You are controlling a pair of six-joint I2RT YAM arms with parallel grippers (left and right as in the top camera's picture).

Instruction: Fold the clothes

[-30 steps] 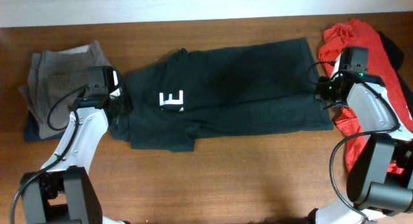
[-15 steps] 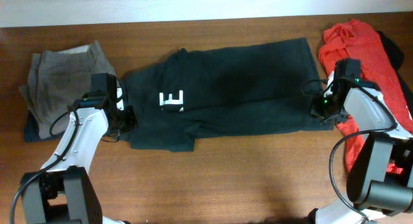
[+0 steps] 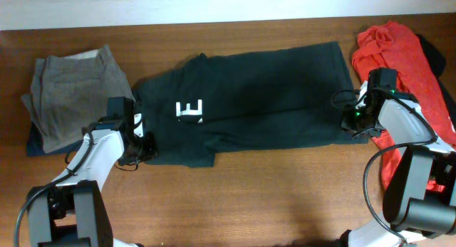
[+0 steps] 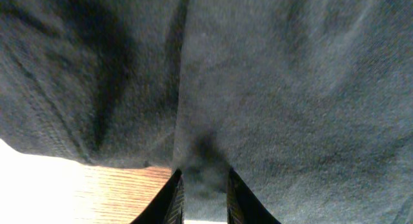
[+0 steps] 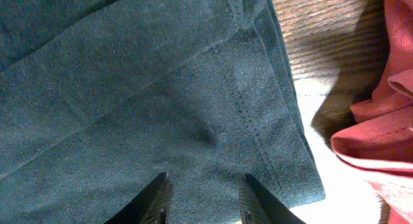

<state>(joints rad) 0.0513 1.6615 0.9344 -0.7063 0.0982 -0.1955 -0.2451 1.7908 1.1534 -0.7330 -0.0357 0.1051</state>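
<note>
A dark T-shirt lies spread flat on the desk (image 3: pixel 285 197). The left fingers (image 4: pixel 173 201), barely parted, straddle a pucker near the cloth's edge, grip unclear. The right fingers (image 5: pixel 157 201) stand apart over the hemmed corner, red cloth (image 5: pixel 381 121) to their right.

The T-shirt lies lengthwise across the middle of the desk (image 3: pixel 249 197), with a folded pile (image 3: pixel 68 97) just left of it and a crumpled heap (image 3: pixel 399 51) at its right end. The left pincer (image 3: pixel 142 144) sits at its left end, and the right pincer (image 3: pixel 354 120) is apparently on the right hem.
</note>
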